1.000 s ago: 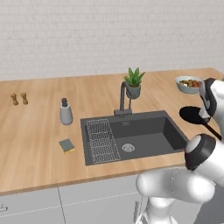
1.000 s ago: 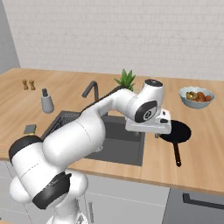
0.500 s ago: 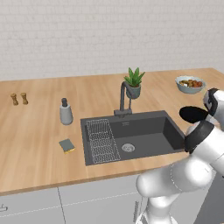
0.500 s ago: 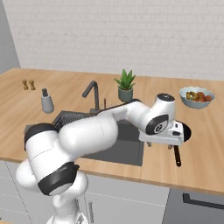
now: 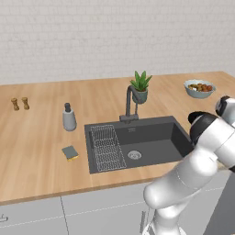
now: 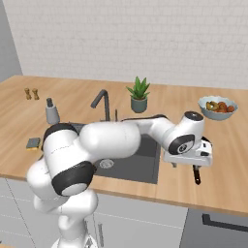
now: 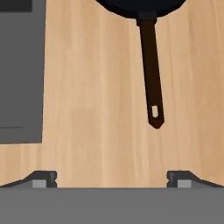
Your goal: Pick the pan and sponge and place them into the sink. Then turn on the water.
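Pan (image 7: 149,70): rigid, body-heavy item near the worktop's front edge, best gripped mid-handle; jaws are spread wide, empty.

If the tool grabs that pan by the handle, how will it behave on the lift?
The pan looks rigid, so it should not flex. Its handle is long and thin with the round body at the far end, so it will probably droop or twist in a grip near the tip. The handle's smooth dark finish may slip between the fingertips.
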